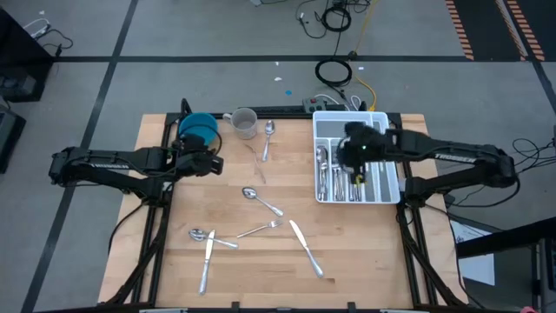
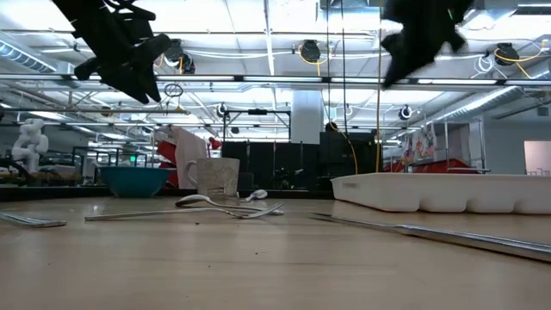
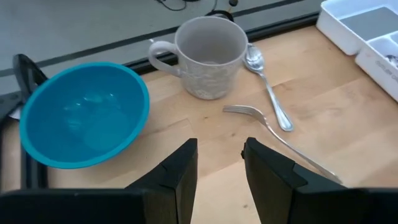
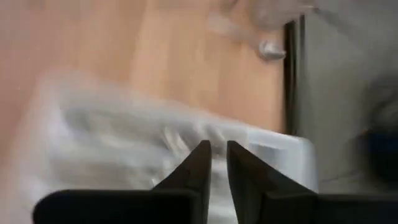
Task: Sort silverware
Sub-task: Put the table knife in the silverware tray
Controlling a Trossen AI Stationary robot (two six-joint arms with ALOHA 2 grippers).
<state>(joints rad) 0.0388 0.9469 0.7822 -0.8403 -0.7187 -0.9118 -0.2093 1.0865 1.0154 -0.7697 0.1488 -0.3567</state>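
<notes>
Hovering our right gripper (image 1: 356,165) over the white compartmented tray (image 1: 388,193), fingers narrow, holding nothing we can see. Our left gripper (image 3: 219,163) waits near the blue bowl (image 3: 84,113), part-open and empty, facing loose silver forks and spoons (image 3: 273,134).

**Even overhead light, one smeared wrist view**

We see the tabletop (image 1: 261,252) evenly lit from above, with only faint shadows under the silverware (image 1: 261,198). At table height, bright ceiling strip lights (image 2: 258,34) glare and turn both arms into silhouettes; the nearest wood is out of focus. Past the left pincer (image 3: 219,163) everything is crisp. Past the right pincer (image 4: 217,163) the white tray (image 4: 124,143) is heavily motion-blurred.
</notes>
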